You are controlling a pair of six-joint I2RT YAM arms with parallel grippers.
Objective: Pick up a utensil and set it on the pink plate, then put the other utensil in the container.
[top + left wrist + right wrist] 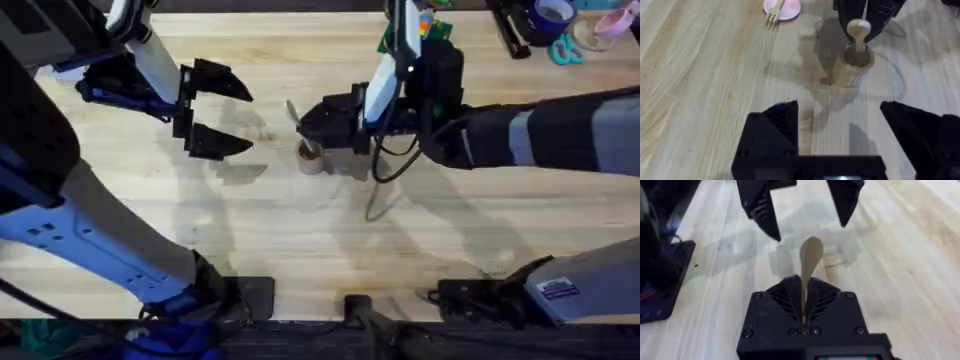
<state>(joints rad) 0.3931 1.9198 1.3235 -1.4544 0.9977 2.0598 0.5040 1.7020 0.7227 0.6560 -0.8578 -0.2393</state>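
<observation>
Pale oval-bowled spoon (810,255), squat wooden cup (853,66)

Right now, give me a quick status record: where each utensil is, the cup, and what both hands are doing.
fork: lying on the pink plate, tines past its rim
spoon: gripped by the handle, bowl up, handle end inside the cup
cup: upright on the table, directly under the right hand
right hand: shut on the spoon
left hand: open, holding nothing, beside the cup
</observation>
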